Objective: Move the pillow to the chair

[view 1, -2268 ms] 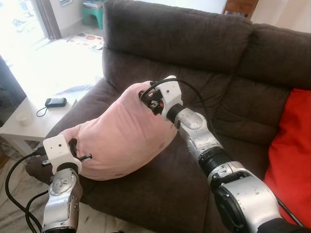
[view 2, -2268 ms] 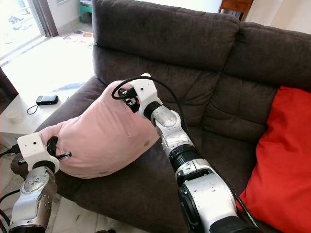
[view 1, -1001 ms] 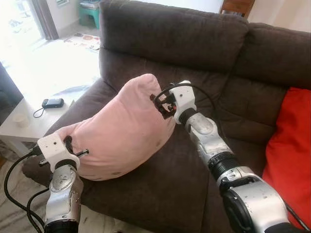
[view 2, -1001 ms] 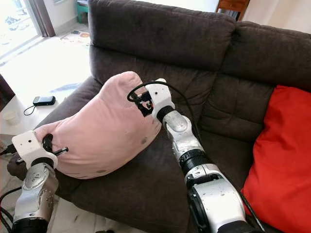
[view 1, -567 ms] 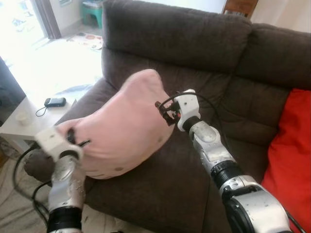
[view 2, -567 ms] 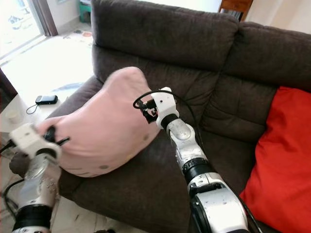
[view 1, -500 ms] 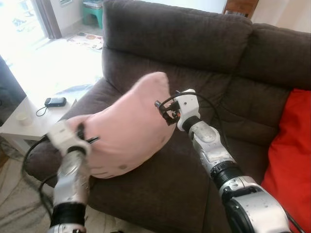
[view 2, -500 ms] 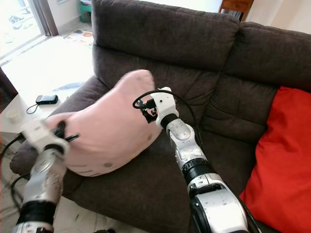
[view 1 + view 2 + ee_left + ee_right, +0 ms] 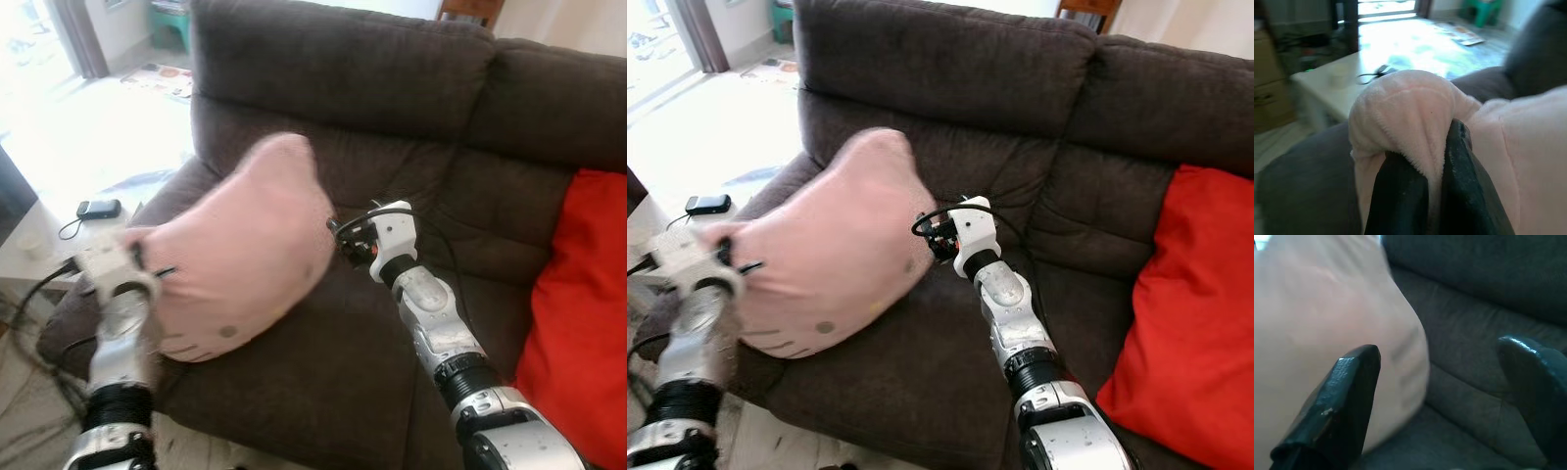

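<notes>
So the big change: the right gripper (image 9: 1440, 382) has let go. A couple of seconds back it was dug into the top edge of the pink pillow (image 9: 235, 264), and now it sits just off the pillow's right side, its fingers (image 9: 1347, 396) spread wide with the pillow's edge and sofa (image 9: 392, 88) fabric between them. One finger looks to be near or brushing the pillow; I can't tell if it actually touches.

Meanwhile the pillow has turned. It was lying along the sofa's armrest, and now it's turned, still resting on the sofa, bulging toward the backrest with its lower part on the seat. The left gripper (image 9: 1435, 196) is holding it alone, fingers clamped shut on a bunched corner of the plush.

My read is that the handoff to a one-arm hold is done but the pickup part isn't finished. The chair isn't anywhere I can make out, so the whole walk-over is still ahead.

Pose-wise: the left arm is raised and bent, wrist up at the pillow's left corner, a bit blurred. The right arm is stretched forward over the seat cushion, wrist about level with the pillow's middle. Red cushion (image 9: 1185, 313) sits well apart on the right, and the white desk (image 9: 1327, 83) with a phone is off past the armrest.
</notes>
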Tool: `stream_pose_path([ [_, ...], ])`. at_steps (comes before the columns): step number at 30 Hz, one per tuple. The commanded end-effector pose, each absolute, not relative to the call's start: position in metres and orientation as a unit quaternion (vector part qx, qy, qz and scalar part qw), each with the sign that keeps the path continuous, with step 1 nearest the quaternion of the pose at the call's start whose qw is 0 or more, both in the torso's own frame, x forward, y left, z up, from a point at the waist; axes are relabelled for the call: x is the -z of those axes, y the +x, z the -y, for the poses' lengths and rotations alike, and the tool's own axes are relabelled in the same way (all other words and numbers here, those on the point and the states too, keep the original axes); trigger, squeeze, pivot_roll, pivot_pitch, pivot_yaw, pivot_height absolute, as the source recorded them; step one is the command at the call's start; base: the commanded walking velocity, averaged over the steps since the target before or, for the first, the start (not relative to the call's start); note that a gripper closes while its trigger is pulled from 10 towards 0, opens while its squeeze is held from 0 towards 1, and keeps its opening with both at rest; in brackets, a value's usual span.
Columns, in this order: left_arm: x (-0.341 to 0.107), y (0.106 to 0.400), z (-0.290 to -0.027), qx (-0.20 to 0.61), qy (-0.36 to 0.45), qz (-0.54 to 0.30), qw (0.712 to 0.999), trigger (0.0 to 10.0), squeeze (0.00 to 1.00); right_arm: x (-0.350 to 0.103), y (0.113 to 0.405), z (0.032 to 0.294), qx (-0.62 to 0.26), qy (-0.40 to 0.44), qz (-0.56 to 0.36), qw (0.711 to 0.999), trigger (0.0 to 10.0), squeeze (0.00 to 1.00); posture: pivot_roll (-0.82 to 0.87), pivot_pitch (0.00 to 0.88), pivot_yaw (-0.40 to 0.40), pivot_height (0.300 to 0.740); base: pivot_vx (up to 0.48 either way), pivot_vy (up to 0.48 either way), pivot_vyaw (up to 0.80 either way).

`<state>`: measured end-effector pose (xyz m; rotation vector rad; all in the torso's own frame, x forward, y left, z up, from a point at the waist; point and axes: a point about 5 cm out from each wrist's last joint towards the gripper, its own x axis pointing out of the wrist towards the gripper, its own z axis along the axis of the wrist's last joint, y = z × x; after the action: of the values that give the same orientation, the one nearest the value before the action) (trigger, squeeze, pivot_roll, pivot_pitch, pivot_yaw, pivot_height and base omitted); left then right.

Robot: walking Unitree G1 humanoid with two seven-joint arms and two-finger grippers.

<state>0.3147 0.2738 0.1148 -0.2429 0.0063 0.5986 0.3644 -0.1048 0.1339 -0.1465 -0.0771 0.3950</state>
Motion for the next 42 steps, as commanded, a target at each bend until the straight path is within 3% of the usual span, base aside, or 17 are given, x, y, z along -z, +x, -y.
stream_pose_path([
  [1,-0.121,0.306,-0.293,-0.339,-0.116,0.024,0.933,10.0,0.00,-0.135,0.363,0.103,-0.198,-0.068,0.041,0.977,10.0,0.00,0.11,0.112,-0.039,0.740,0.000,0.000,0.00],
  [6,-0.118,0.300,-0.289,-0.350,-0.116,0.026,0.929,10.0,0.00,-0.138,0.363,0.100,-0.202,-0.065,0.045,0.976,10.0,0.00,0.11,0.111,-0.041,0.740,0.000,0.000,0.00],
  [10,-0.116,0.308,-0.274,-0.313,-0.140,0.018,0.939,10.0,0.00,-0.139,0.363,0.099,-0.203,-0.063,0.047,0.976,10.0,0.00,0.11,0.111,-0.044,0.740,0.000,0.000,0.00],
  [15,-0.131,0.327,-0.242,-0.164,-0.115,0.041,0.979,10.0,0.00,-0.140,0.362,0.099,-0.201,-0.063,0.049,0.976,10.0,0.00,0.11,0.111,-0.045,0.740,0.000,0.000,0.00],
  [17,-0.136,0.327,-0.232,-0.124,-0.060,0.051,0.989,10.0,0.00,-0.140,0.362,0.101,-0.197,-0.064,0.050,0.977,10.0,0.00,0.11,0.111,-0.045,0.740,0.000,0.000,0.00],
  [25,-0.131,0.313,-0.244,-0.168,-0.064,0.061,0.982,10.0,0.00,-0.136,0.358,0.104,-0.193,-0.061,0.047,0.978,10.0,0.00,0.11,0.109,-0.039,0.740,0.000,0.000,0.00],
  [30,-0.119,0.294,-0.275,-0.295,-0.119,0.052,0.946,10.0,0.00,-0.135,0.357,0.104,-0.192,-0.060,0.047,0.979,10.0,0.00,0.11,0.104,-0.035,0.740,0.000,0.000,0.00],
  [33,-0.113,0.286,-0.284,-0.326,-0.127,0.038,0.936,10.0,0.00,-0.135,0.357,0.104,-0.190,-0.059,0.047,0.979,10.0,0.00,0.11,0.104,-0.035,0.740,0.000,0.000,0.00],
  [42,-0.115,0.295,-0.259,-0.262,-0.110,0.043,0.958,10.0,0.00,-0.135,0.357,0.101,-0.195,-0.058,0.047,0.978,10.0,0.00,0.11,0.091,-0.037,0.740,0.000,0.000,0.00],
])
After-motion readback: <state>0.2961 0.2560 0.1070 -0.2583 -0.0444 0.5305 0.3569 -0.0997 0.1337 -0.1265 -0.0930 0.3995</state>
